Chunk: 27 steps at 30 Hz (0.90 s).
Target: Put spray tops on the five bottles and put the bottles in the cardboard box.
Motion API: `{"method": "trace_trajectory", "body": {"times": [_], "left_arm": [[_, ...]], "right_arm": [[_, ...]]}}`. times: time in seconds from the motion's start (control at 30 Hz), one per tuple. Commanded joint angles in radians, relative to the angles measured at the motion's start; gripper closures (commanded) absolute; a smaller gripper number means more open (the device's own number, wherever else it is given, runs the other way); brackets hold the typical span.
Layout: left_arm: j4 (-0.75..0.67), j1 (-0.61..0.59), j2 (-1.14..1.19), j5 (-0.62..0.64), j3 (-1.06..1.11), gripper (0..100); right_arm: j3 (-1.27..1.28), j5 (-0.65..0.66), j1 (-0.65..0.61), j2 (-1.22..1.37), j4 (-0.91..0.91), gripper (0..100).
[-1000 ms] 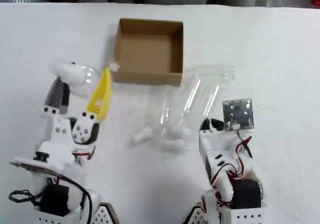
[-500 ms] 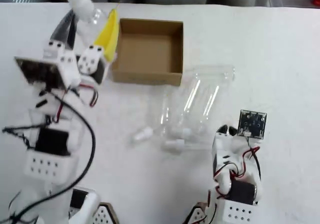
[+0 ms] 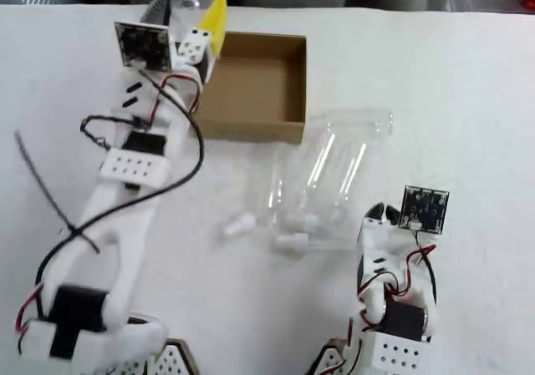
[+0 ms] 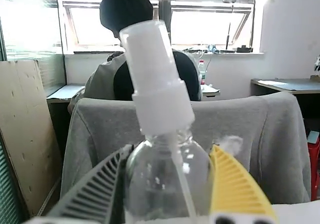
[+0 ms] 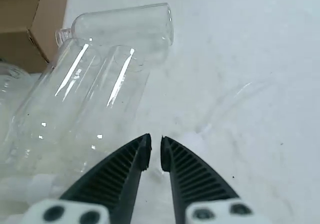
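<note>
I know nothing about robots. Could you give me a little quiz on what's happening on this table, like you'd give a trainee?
1. Pick one: the left gripper holds A) a box, B) a bottle with a spray top, C) nothing.
2. True or false: the right gripper holds a bottle.
3. Fill in: the loose bottles lie on the table beside the cardboard ____.
Key: 1 B. 2 False; it is empty. 3 box.

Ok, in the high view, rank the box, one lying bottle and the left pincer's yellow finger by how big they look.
1. Box
2. Lying bottle
3. Yellow finger, clearly the smallest, though it is held up nearer the camera, which may flatter its size.
</note>
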Motion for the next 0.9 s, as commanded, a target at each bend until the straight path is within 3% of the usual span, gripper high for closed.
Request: {"method": "trace_trajectory", "body": {"times": [0.0,0.87], "left_arm": [[-0.091,-0.012,0.148,-0.008,-0.137,91],[-0.103,-0.039,1.075,0.002,-0.994,91]], "right_arm": [[0.009,0.009,-0.033,-0.01,-0.019,98.0],[0.009,0.012,-0.044,-0.01,-0.019,97.8]]}}
